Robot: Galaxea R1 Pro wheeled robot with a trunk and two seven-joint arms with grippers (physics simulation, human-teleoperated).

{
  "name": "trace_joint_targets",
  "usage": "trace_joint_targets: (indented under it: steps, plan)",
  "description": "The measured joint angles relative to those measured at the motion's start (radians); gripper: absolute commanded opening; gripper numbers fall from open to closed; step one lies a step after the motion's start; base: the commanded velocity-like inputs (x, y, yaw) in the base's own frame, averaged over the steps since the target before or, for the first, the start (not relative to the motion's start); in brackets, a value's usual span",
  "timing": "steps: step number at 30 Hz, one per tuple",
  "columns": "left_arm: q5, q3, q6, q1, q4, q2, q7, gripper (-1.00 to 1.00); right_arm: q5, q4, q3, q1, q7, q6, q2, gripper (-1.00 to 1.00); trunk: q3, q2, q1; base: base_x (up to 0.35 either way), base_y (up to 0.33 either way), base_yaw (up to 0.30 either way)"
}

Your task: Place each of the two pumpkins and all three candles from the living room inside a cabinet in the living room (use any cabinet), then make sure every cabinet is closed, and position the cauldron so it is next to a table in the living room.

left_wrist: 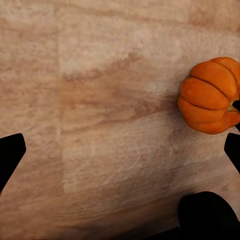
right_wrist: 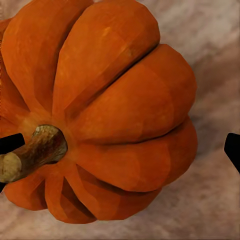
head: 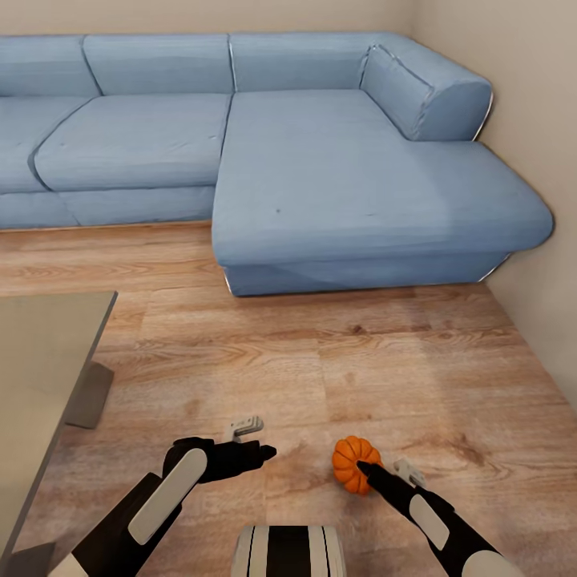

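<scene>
1. On the wood floor (head: 336,353), near the head view's lower middle, one pumpkin (head: 353,463) is seen, well apart from the blue sofa (head: 361,184).
2. Right gripper (right_wrist: 120,145) is placed over the pumpkin (right_wrist: 105,110); its fingers (right_wrist: 233,150) are spread, one tip seen at each side of the right wrist view, one near the stem, the other clear of the far side.
3. Contact between right fingers and pumpkin cannot be told; no pinch is seen.
4. In the head view the right gripper (head: 370,471) is seen at the pumpkin's near side, partly covering it.
5. Left gripper (head: 268,451) is held above bare floor, beside the pumpkin and apart from it.
6. Left fingers (left_wrist: 10,155) are spread wide, with nothing between them; the pumpkin (left_wrist: 210,95) is seen off to one side.
7. A table (head: 40,377) is seen at the head view's left edge, well apart from the pumpkin.
</scene>
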Motion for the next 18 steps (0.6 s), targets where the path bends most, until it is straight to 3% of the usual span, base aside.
trace_joint_targets:
  steps: [11, 18]
  plan:
    - [-0.001, -0.002, 0.0, 0.0, 0.0, 0.0, 0.002, 1.0, 0.003, 0.039, -0.003, 0.0, 0.046, 0.0, 0.0, 1.0, 0.0, 0.0, 0.0, 0.083, 0.028, 0.0]
    - [-0.002, -0.001, 0.0, 0.0, 0.0, 0.0, 0.002, 1.0, -0.001, 0.011, 0.0, 0.0, 0.001, 0.0, 0.0, 1.0, 0.0, 0.0, 0.0, 0.042, 0.017, 0.0]
